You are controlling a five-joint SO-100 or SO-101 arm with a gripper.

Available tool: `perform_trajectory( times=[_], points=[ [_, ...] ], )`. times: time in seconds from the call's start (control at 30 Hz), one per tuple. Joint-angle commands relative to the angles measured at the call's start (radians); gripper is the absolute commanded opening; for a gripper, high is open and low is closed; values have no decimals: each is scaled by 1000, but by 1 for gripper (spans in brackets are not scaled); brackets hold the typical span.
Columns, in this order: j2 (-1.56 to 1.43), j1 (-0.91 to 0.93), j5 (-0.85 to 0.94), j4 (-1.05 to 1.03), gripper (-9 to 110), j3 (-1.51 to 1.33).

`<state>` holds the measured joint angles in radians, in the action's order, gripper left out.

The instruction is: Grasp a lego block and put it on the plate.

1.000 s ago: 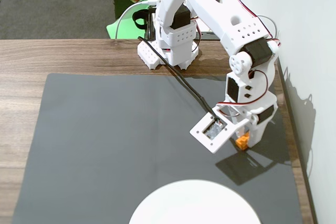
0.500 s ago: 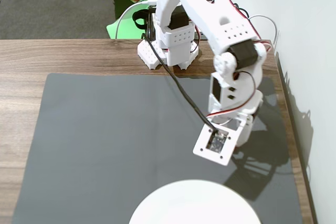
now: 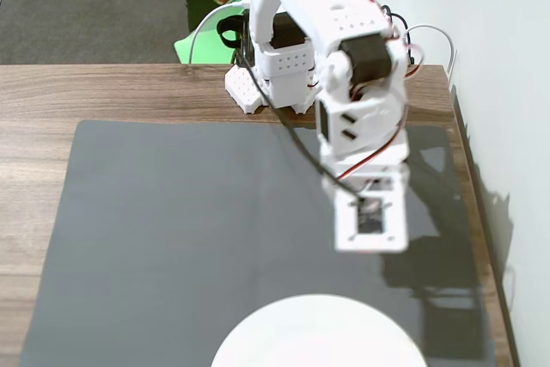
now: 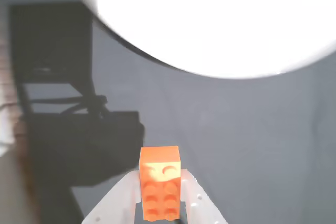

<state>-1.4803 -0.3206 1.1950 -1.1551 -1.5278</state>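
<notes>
In the wrist view my gripper [image 4: 160, 179] is shut on the orange lego block [image 4: 160, 182], whose studded face points at the camera between the two white fingers [image 4: 122, 198]. It hangs above the dark mat, short of the white plate [image 4: 220, 19] that fills the top of that view. In the fixed view the arm's wrist [image 3: 359, 126] and camera mount [image 3: 369, 217] hover over the mat's right part and hide the block and the fingers. The plate [image 3: 318, 333] lies at the bottom edge, below the mount.
A black mat [image 3: 172, 238] covers the wooden table [image 3: 103, 92]. The arm's base [image 3: 271, 83] stands at the back centre with a black cable [image 3: 296, 139] running down to the wrist. A white wall [image 3: 507, 126] borders the table's right edge. A green object [image 3: 198, 45] sits behind the table.
The gripper has lifted the orange block off the mat's right side and swung left and up, closer to the plate. The block is now hidden in the fixed view.
</notes>
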Motion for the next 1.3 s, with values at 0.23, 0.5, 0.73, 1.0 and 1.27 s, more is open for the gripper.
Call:
perform_trajectory(
  times=[0.23,0.5,0.73,1.0,1.27],
  points=[
    [20,91,110,95,3,209],
    [87,176,144,133,3,270],
    [209,207,138,153,3,301],
    [299,204,75,158,3,354],
    [313,199,72,149,12,370]
  ],
)
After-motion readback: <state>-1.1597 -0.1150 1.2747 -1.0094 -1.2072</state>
